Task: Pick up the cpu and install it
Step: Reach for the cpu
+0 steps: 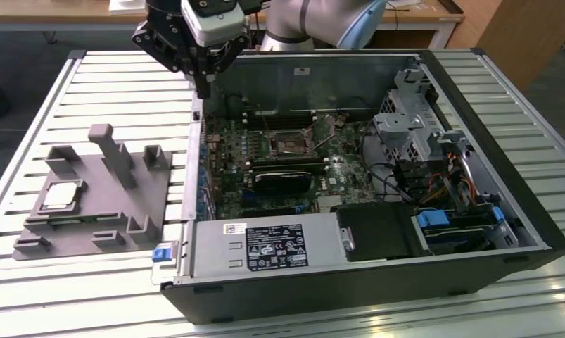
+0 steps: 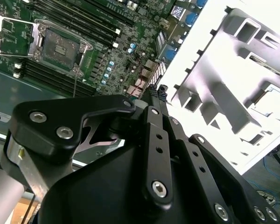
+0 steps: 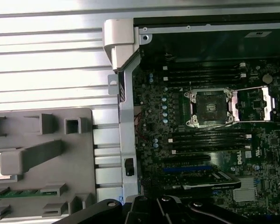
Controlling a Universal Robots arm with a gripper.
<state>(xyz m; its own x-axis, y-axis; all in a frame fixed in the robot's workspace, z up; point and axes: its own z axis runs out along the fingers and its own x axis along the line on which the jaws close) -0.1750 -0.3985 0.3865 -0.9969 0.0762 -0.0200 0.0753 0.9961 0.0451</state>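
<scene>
Claw (image 2: 155,91) sits nearest the lens in the second wrist view: black linkages, 2 fingers drawn together at the tips, nothing between them. Closed and empty. In the exterior view it hangs above the wall of the open computer case (image 1: 357,296) that faces the fixture.

The cpu (image 1: 62,195) lies flat in a recess of the grey fixture (image 1: 132,211) on the slatted tabletop (image 1: 113,84), at the exterior view's left, well apart from the claw. Not picked up yet.

Socket (image 3: 210,106) on the motherboard stands open, load plate swung aside, no chip in it.

Risks, as I judge them:
- The tall post (image 1: 113,151) and its neighbours stand near the cpu's recess. A descent off line could clip 1 and shove the fixture.
- The cpu is thin and sits low, with little edge to bite. A shallow grip may slip or tip it.
- The case wall lies between fixture and socket, so a low carry could catch on it.
- A tilted or rotated set-down could damage the socket's contacts or strike the raised load plate.
</scene>
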